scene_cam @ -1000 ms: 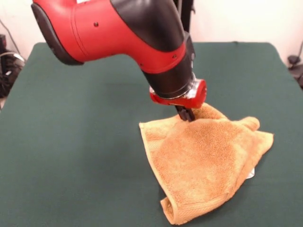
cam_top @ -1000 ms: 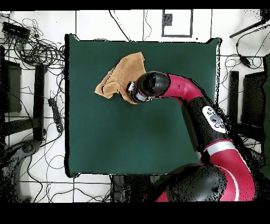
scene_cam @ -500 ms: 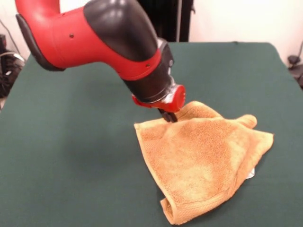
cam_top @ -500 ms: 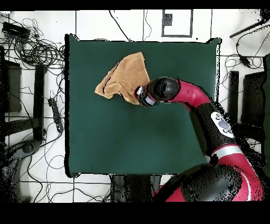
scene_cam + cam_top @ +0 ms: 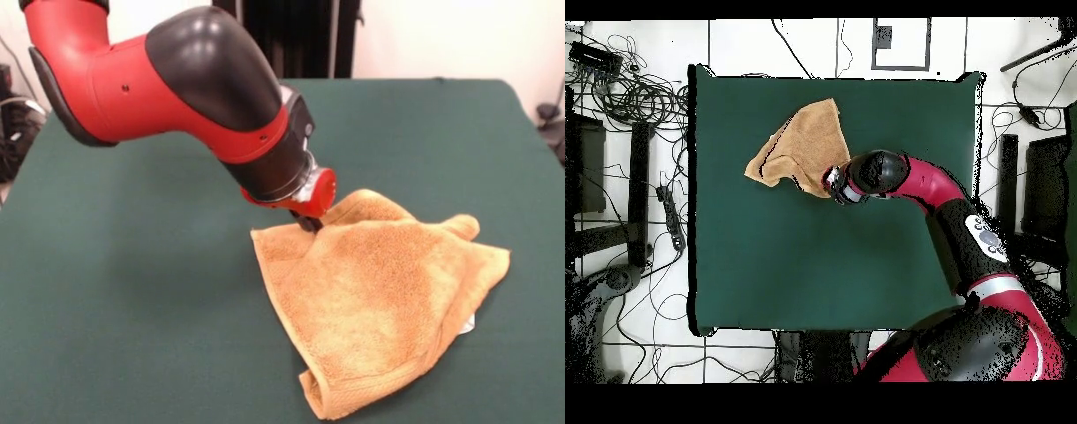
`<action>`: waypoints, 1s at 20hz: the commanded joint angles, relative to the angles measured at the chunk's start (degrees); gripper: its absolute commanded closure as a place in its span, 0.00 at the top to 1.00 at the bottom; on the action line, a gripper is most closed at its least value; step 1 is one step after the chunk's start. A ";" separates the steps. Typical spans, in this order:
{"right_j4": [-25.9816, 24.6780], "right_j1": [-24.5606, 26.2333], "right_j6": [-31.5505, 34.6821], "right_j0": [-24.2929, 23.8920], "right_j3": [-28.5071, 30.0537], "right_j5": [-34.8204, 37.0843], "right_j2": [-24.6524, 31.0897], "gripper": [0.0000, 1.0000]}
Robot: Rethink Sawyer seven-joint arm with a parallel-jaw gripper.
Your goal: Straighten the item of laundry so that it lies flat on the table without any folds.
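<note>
Towel (image 5: pixel 380 296) sits crumpled on the desk (image 5: pixel 132 309), folded over itself, with a small white label (image 5: pixel 468 325) poking out at one edge. Claw (image 5: pixel 309 221) is down at the towel's corner nearest the arm (image 5: pixel 177 88), tips touching the cloth. Can't tell whether it's clenched on the fabric or released.
</note>
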 commanded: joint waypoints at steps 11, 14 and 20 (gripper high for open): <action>-5.25 4.03 -13.04 1.89 1.15 -3.88 3.25 0.00; -5.35 4.12 -13.19 1.58 1.73 -3.19 3.37 0.00; -5.55 4.14 -13.99 1.06 2.35 -2.97 3.50 0.00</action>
